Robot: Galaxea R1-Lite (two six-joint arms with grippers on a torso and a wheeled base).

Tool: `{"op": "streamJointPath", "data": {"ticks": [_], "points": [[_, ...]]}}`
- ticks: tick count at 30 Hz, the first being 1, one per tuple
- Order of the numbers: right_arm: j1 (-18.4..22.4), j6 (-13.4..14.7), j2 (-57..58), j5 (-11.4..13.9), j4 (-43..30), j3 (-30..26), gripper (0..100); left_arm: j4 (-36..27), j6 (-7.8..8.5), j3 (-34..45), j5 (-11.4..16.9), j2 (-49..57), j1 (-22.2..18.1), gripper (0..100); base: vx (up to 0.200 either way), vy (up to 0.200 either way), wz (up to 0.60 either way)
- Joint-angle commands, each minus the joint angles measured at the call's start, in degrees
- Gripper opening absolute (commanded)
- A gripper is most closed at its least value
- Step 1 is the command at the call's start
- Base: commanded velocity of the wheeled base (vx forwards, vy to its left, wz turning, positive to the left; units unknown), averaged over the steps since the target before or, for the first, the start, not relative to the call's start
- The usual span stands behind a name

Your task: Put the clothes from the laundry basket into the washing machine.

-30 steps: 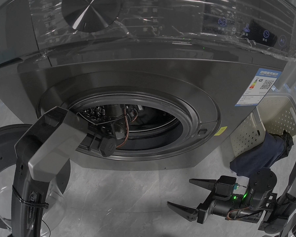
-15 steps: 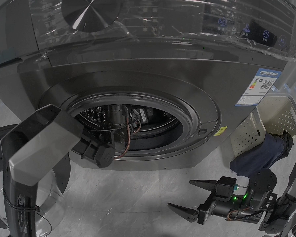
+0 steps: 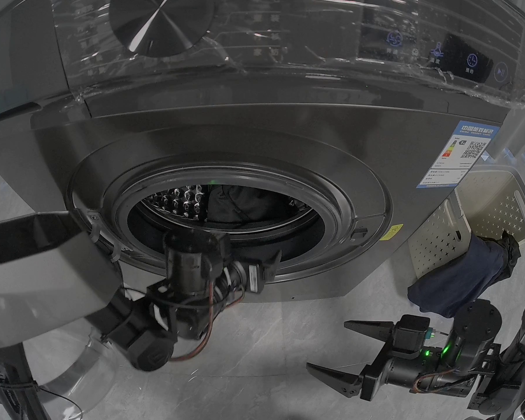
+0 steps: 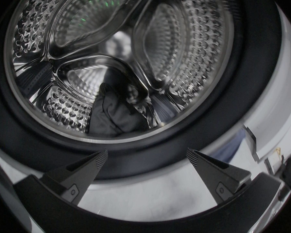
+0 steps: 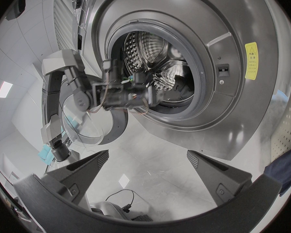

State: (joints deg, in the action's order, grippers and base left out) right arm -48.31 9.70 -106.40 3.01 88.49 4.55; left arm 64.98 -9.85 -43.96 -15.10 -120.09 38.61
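The washing machine (image 3: 344, 141) stands with its port open. A dark garment (image 3: 239, 202) lies inside the steel drum (image 4: 165, 39), low at the back (image 4: 116, 114). My left gripper (image 3: 269, 266) hangs just outside the port's lower rim, open and empty, its fingers spread toward the drum (image 4: 145, 156). At the right, a white laundry basket (image 3: 496, 205) leans by the machine with a navy garment (image 3: 461, 281) draped over its edge. My right gripper (image 3: 347, 354) is low over the floor, left of that garment, open and empty (image 5: 147, 156).
The machine's round glass door (image 3: 70, 368) is swung open at the left, beside the left arm. Grey tiled floor (image 3: 286, 345) lies free between the two grippers. A yellow warning label (image 5: 251, 60) sits right of the port.
My left arm has pulled back out of the drum, leaving the dark garment inside. The right gripper has drifted slightly right and down.
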Motion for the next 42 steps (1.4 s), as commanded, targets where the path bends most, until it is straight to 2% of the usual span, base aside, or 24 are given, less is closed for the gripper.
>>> {"op": "streamJointPath", "data": {"ticks": [1,5,8,9,13,14,16,18,21,22,25,28,29,31,33,34,37,41,42], "points": [[0.1,-0.1,8.8,0.0,-0.2,-3.7,100,4.7,2.29,17.8,1.1,13.7,9.0,100,0.0,0.0,0.0],[0.5,-0.3,15.1,-1.2,-0.2,-4.4,100,6.3,2.2,22.9,1.0,20.2,10.4,100,0.0,0.0,0.0],[1.0,-1.0,21.1,-5.0,-0.6,-4.4,100,7.8,1.94,26.5,1.0,26.2,9.7,100,0.0,0.0,0.0],[1.1,-1.0,23.0,-5.9,-1.0,-4.5,100,8.1,1.41,28.0,1.0,28.4,9.7,100,-0.2,0.0,0.0],[2.9,-0.8,27.2,-6.5,-3.9,-4.5,100,8.2,1.06,32.0,0.8,34.1,9.6,100,-0.2,0.0,0.0],[5.8,-1.1,30.9,-6.5,-7.3,-4.5,100,7.8,1.15,34.4,0.1,38.4,9.6,100,-0.2,0.0,0.0],[7.8,-1.4,33.5,-6.5,-10.3,-4.5,100,7.4,1.5,35.9,-0.7,41.5,9.1,100,-0.2,0.0,0.0],[11.0,-2.1,37.4,-6.6,-15.8,-4.5,100,6.0,2.73,38.0,-1.1,46.1,6.7,100,-0.2,0.0,0.0],[17.8,-3.6,40.7,-7.1,-24.2,-4.5,100,2.5,4.84,39.8,-1.1,51.9,4.4,100,-0.2,0.0,0.0],[20.7,-5.1,43.3,-6.9,-28.9,-4.5,100,0.1,5.63,40.4,-1.1,55.1,3.2,100,-0.2,0.0,0.0],[25.0,-7.0,50.1,-6.6,-37.3,-4.5,100,-6.1,5.98,41.1,-1.0,61.9,0.3,100,-0.2,0.0,0.0],[28.1,-7.1,56.4,-6.8,-43.1,-4.4,100,-12.9,5.89,41.6,-0.4,69.6,-2.3,100,-0.2,0.0,0.0],[28.1,-7.1,56.4,-6.8,-43.1,-4.4,100,-12.9,5.89,41.6,-0.4,69.6,-2.3,100,-0.2,0.0,0.0],[31.3,-6.5,63.0,-6.8,-48.9,-4.5,100,-18.5,5.63,42.7,0.2,75.7,-4.8,100,-0.2,0.0,0.0],[32.5,-6.4,66.8,-6.8,-51.9,-4.4,100,-20.5,5.37,43.4,0.5,78.1,-5.8,100,-0.2,0.0,0.0],[34.2,-6.4,71.8,-6.7,-56.1,-4.4,100,-22.9,5.1,44.0,0.8,80.7,-7.1,100,-0.2,0.0,0.0],[36.8,-6.5,79.6,-6.5,-62.6,-4.3,100,-28.6,3.61,43.9,1.2,85.4,-10.1,100,-0.067,0.0,0.0],[38.9,-6.3,88.1,-6.4,-68.4,-4.3,100,-34.2,2.99,44.0,2.4,91.4,-12.7,100,0.0,0.0,0.0],[40.7,-6.1,91.6,-6.3,-72.1,-4.3,100,-37.6,2.64,44.0,3.4,94.6,-14.0,100,0.0,0.0,0.0]]}}
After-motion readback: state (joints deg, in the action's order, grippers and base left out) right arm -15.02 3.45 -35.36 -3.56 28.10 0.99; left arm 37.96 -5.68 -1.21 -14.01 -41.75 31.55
